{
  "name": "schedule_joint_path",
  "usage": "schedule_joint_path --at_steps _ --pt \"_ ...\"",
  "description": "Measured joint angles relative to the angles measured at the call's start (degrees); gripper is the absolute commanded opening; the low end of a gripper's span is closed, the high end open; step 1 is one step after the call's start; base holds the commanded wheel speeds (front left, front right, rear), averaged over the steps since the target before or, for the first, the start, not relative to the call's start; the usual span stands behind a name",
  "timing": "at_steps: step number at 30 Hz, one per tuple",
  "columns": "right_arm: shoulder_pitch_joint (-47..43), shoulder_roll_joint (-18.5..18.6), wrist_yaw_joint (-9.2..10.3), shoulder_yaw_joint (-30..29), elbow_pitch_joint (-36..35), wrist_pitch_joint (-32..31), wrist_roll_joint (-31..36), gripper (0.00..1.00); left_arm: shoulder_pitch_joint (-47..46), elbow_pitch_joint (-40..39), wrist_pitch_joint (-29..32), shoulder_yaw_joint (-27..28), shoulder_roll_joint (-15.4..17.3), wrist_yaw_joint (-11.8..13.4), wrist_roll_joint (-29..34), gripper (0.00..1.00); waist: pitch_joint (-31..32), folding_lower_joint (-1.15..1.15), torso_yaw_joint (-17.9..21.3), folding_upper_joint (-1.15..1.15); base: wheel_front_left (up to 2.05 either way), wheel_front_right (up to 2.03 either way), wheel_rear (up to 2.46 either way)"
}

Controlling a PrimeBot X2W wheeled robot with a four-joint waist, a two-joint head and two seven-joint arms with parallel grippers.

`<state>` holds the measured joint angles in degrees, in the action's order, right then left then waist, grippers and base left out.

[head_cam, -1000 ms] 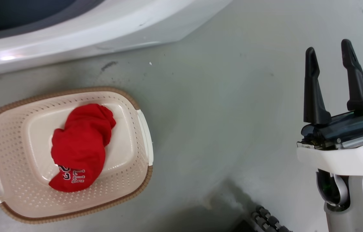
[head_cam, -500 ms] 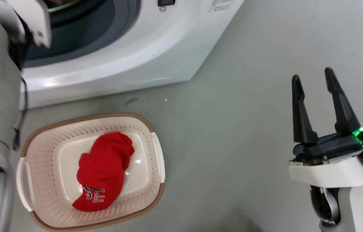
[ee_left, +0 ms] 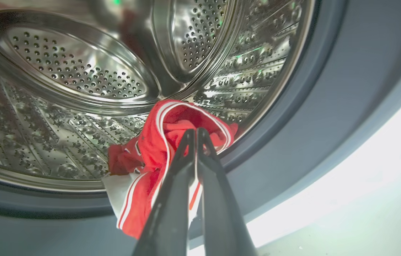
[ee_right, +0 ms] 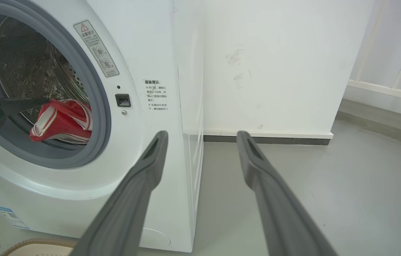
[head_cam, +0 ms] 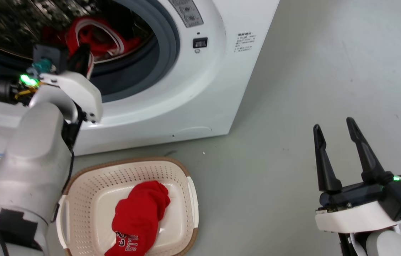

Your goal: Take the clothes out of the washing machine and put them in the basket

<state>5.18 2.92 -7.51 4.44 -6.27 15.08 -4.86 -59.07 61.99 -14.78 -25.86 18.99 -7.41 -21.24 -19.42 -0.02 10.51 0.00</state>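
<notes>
Two bright red soft-fabric basketball garments are counted: the striped-trim garment (ee_left: pixel 150 149) is draped over the drum's front lip in the single large white front-loading washing machine (head_cam: pixel 200 89), and the lettered garment (head_cam: pixel 138 220) is bunched in the single low cream perforated plastic basket (head_cam: pixel 90 185) just before it. The striped-trim garment's upper fold is overlapped by the left gripper (ee_left: pixel 196 132), its two dark fingers pressed together; cloth is pinched between them. The right gripper (head_cam: pixel 332 122) is held well apart, fingers spread wide, nothing grasped.
</notes>
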Motion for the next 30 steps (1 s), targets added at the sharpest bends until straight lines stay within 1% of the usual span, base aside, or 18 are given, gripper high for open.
schedule_joint_path --at_steps 3,8,16,19,23,30 --pt "-1.54 -0.01 -0.01 0.26 0.51 0.01 0.42 1.00 4.36 -4.05 -0.12 0.21 -0.70 0.01 -0.63 0.00 2.86 0.00 -0.85 0.00 0.00 0.00 0.00" --pt "-3.86 -0.01 0.00 0.46 1.01 0.01 0.87 1.00 14.29 -13.74 -0.20 0.87 -1.55 0.91 -1.22 0.00 7.52 0.00 -2.10 0.00 0.00 0.00 0.00" --pt "-7.29 0.00 0.00 0.55 1.69 0.01 1.44 1.00 27.87 -29.18 -0.16 0.18 -1.30 4.13 -1.08 0.00 13.80 0.00 -3.96 0.00 0.00 0.00 0.00" --pt "-8.22 0.00 0.00 0.57 1.90 0.01 1.58 1.00 32.51 -35.74 1.18 -0.41 -0.58 5.36 -1.03 0.00 15.70 0.00 -4.51 0.00 0.00 0.00 0.00" --pt "-9.73 0.00 0.00 0.49 2.10 0.01 1.58 1.00 38.13 -45.95 4.00 -0.83 1.24 7.61 -1.09 0.00 17.97 0.00 -5.22 0.00 0.00 0.00 0.00" --pt "-10.45 0.00 0.00 0.08 2.09 0.01 1.52 1.00 45.51 -62.95 9.62 -1.08 4.94 11.34 -0.49 0.00 19.55 0.00 -7.17 0.00 0.00 0.00 0.00"
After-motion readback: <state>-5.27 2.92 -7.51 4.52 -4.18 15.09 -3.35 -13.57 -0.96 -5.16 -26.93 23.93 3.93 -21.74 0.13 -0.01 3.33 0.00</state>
